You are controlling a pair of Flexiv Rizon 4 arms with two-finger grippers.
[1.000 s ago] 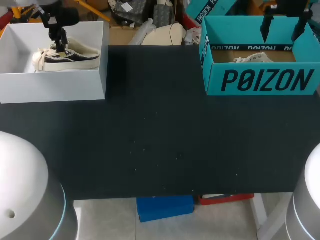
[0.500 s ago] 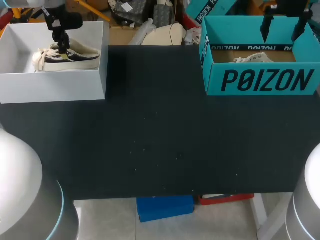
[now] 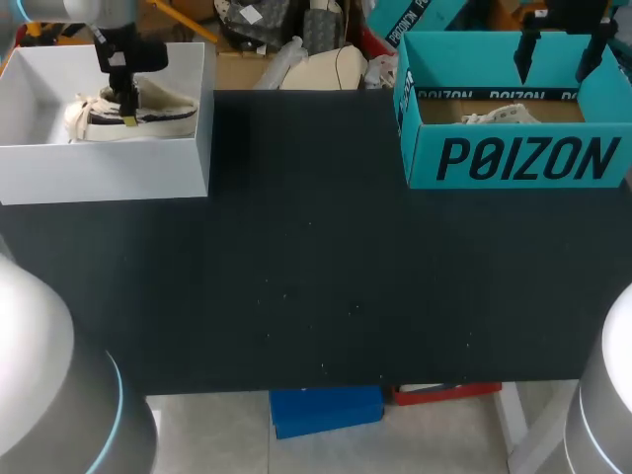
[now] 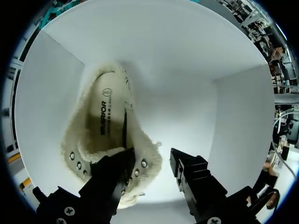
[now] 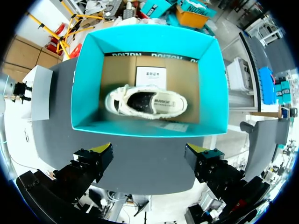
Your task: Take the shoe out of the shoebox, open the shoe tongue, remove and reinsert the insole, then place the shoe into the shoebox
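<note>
Worktop (image 3: 316, 276) of dark cloth carries two boxes at its far corners: a white shoebox (image 3: 109, 168) on the left and a teal shoebox (image 3: 523, 158) on the right, well apart.

A pale shoe (image 3: 158, 114) with a dark side stripe lies inside the white shoebox, laces toward the box's left wall. The left pincer (image 3: 123, 99) reaches down into this box and sits at the shoe's opening. From the left wrist, the shoe (image 4: 79, 140) shows its fuzzy collar, metal eyelets and the insole (image 4: 108, 112) lying flat inside, against the white shoebox (image 4: 187, 70) floor. The left pincer (image 4: 152, 161) is parted: one finger is over the eyelet edge of the opening, the other over bare box floor beside the shoe, so nothing is clamped.

The right pincer (image 3: 561, 44) hangs above the teal shoebox. In its wrist view the right pincer (image 5: 149, 151) is spread wide, holding nothing, over the teal shoebox (image 5: 79, 84). A second shoe (image 5: 149, 102) lies on the box's cardboard floor, just beside a white card (image 5: 150, 76).
</note>
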